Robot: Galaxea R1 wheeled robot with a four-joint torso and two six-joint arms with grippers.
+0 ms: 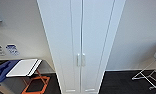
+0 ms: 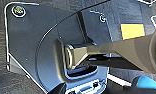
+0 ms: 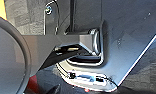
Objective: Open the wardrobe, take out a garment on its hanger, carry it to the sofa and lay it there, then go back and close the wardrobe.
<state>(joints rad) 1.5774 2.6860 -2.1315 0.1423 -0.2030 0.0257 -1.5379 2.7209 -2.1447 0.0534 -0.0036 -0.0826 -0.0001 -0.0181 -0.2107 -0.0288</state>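
Note:
The tall white wardrobe (image 1: 80,42) stands straight ahead in the head view, both panelled doors shut. Its two small vertical white handles (image 1: 80,60) sit side by side at the centre seam, low in the picture. Whatever hangs inside is hidden behind the doors. Both wrist views look down over the robot's own dark plate and jointed bar toward dark carpet.
To the left of the wardrobe a white board (image 1: 24,67) lies on an orange frame (image 1: 36,85), with blue fabric (image 1: 2,70) beside it. A white wire rack (image 1: 150,75) stands at the right. Dark carpet covers the floor; a pale wall runs behind.

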